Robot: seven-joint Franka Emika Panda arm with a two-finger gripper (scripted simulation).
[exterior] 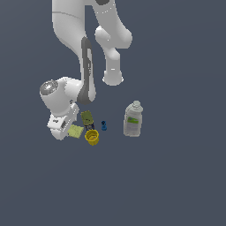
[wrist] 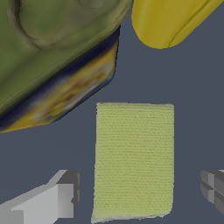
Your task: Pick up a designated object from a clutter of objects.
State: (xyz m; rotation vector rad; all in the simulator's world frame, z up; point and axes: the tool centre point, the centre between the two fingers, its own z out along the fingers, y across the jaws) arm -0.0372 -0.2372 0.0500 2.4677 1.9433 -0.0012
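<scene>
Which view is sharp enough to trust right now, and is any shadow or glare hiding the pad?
Wrist view: pad evenly lit, weave crisp, no glare; olive box print smeared. Exterior view: coarse, pad a small blur beside the gripper; no cast shadows.

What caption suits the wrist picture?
Open claw straddling the yellow-green pad, olive box and yellow cup close beyond.

Glossy white, rounded arm (exterior: 84, 26) of bulbous links joined at swollen joints. Dark grey strip down one side of the forearm link (exterior: 87, 70). Grey disc cap on the end of the wrist joint (exterior: 47, 88). Dark patch at the topmost joint. Boxy white hand body below the wrist. Blocky fingers (wrist: 61, 199), pale grey on the lit faces, darker grey at the ridged pads.
</scene>
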